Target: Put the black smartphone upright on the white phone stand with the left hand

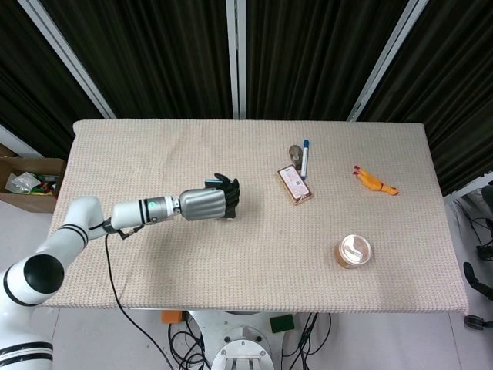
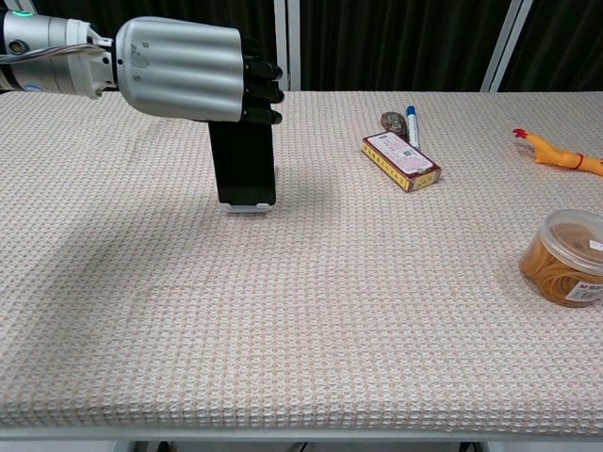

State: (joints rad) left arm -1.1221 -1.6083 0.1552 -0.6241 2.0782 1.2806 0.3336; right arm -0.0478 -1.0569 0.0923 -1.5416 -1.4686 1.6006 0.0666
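My left hand [image 2: 193, 71] grips the top of the black smartphone [image 2: 244, 166], which stands upright on the table's left half. The phone's lower edge hides nearly all of the white phone stand [image 2: 247, 208]; only a thin white strip shows beneath it. In the head view the same left hand [image 1: 206, 203] covers the phone, and the stand [image 1: 224, 220] is barely visible at the fingertips. My right hand just shows at the head view's right edge.
A pink-topped box [image 2: 400, 160], a blue marker [image 2: 412, 124] and a small metal object [image 2: 390, 121] lie right of centre. A rubber chicken toy [image 2: 558, 154] lies far right. A lidded tub of rubber bands [image 2: 566, 256] stands near the right front.
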